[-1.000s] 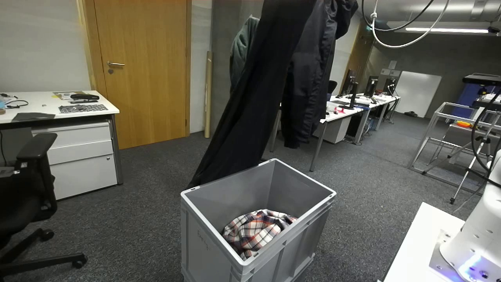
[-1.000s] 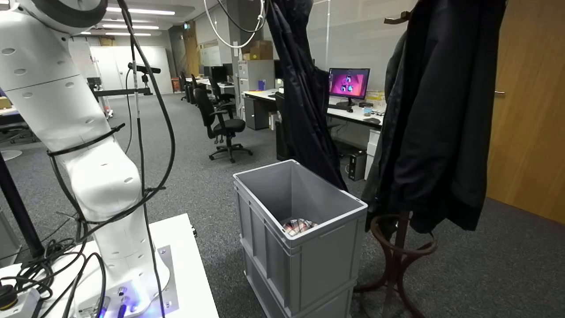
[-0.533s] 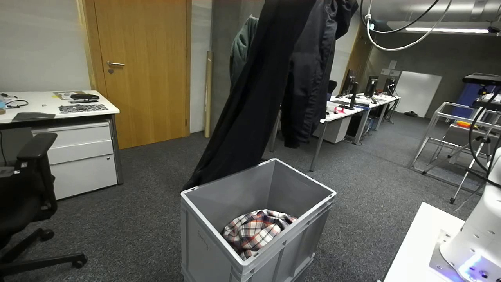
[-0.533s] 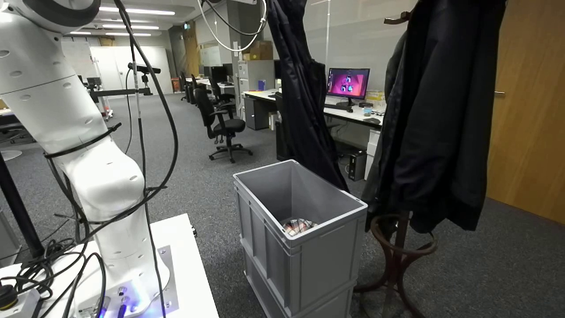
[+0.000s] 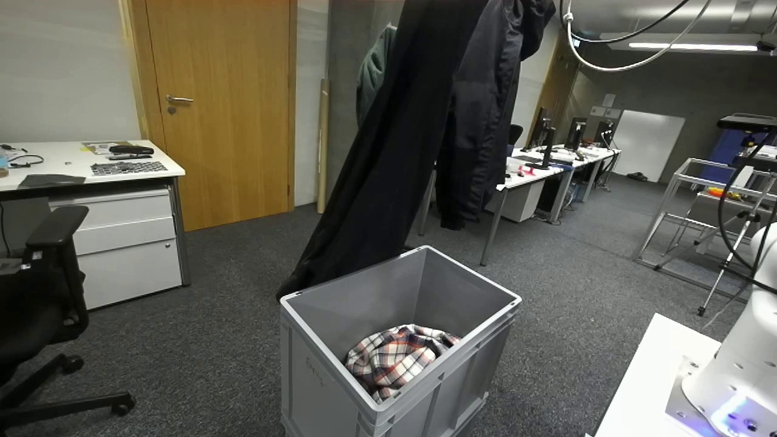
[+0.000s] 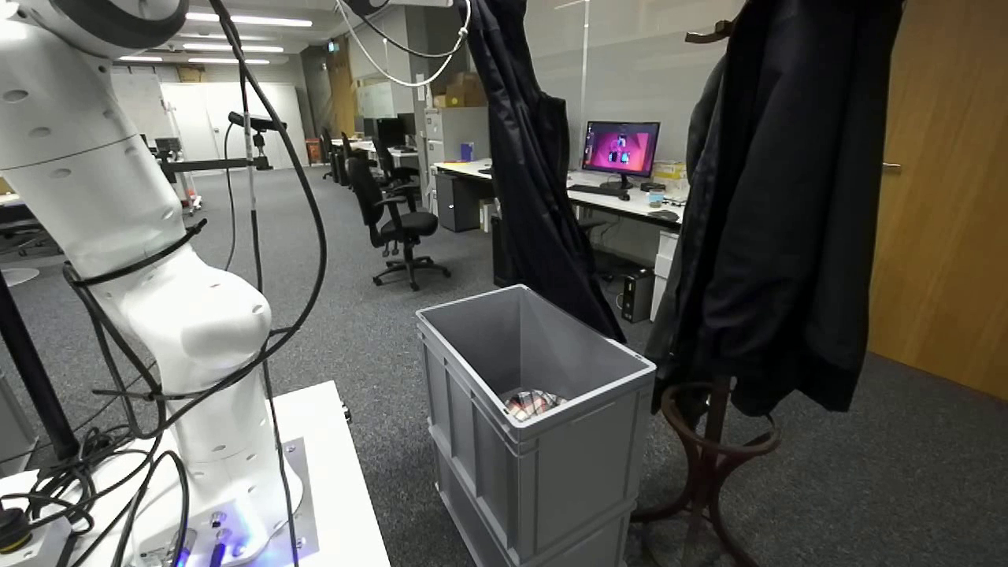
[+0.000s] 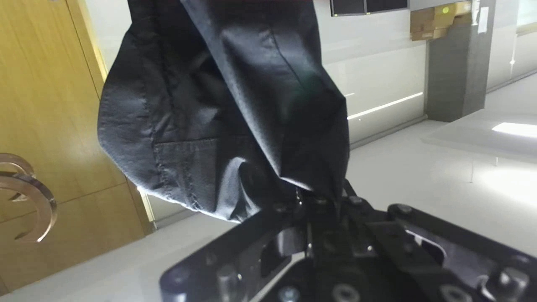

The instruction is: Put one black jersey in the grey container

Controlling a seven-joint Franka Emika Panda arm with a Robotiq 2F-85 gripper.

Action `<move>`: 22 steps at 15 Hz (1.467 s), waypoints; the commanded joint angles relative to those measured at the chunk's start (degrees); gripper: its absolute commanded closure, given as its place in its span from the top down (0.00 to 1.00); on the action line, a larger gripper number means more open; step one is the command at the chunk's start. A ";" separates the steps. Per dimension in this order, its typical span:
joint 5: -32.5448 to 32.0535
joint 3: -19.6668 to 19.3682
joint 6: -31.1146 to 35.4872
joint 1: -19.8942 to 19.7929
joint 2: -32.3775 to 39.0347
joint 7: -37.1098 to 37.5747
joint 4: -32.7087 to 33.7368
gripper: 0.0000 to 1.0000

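Upper part of the black jersey (image 6: 535, 173) has shifted toward the arm (image 6: 94, 181); its lower end hangs outside the grey crate (image 5: 328, 394). Gripper (image 7: 319, 201) pinches the black jersey. Recommended: lift that end inside before release.

An office chair (image 5: 36, 315) stands near a white desk (image 5: 57, 152) and a wooden door (image 5: 224, 121).
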 commanded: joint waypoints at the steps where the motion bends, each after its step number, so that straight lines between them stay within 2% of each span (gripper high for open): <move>1: 4.21 -3.24 5.76 6.80 -2.56 -8.02 0.12 0.00; 6: 4.01 -8.29 12.93 16.29 -2.93 -13.02 0.62 0.00; 11: -2.94 -14.49 24.83 26.28 -3.24 -10.74 0.36 0.00; 12: -4.96 -12.92 20.69 21.71 -2.30 -8.84 5.00 0.00; 18: -13.83 -16.71 20.23 23.52 -1.91 -4.09 10.64 0.00; 22: -14.94 -16.98 20.14 22.65 -1.90 -2.29 10.99 0.00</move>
